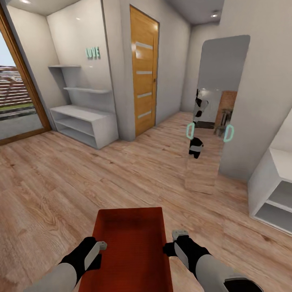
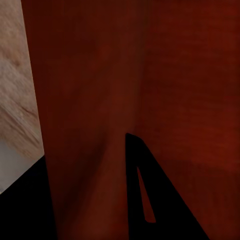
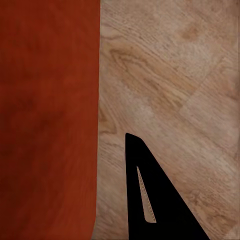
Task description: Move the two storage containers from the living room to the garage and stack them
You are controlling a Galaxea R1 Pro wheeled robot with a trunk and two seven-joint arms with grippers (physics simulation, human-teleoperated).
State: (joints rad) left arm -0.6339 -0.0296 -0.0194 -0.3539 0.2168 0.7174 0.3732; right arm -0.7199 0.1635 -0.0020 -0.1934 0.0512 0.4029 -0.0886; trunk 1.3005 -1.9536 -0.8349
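Hanging between both grippers, the orange-red storage container (image 1: 129, 247) sits above the wood-plank floor (image 1: 52, 178); left gripper (image 1: 99, 245) and right gripper (image 1: 175, 242) jaws clamp its side walls. Ahead stand a mirror (image 1: 215, 117), wooden door (image 1: 144, 69), white shelves (image 1: 83, 121).

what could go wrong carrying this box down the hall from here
1. The box looks held only by its side walls, pinched in the left gripper and right gripper; if either gripper opens it may drop onto the wood floor.
2. The passage narrows ahead between the wooden door and the tall mirror, so the box or an elbow could clip one.
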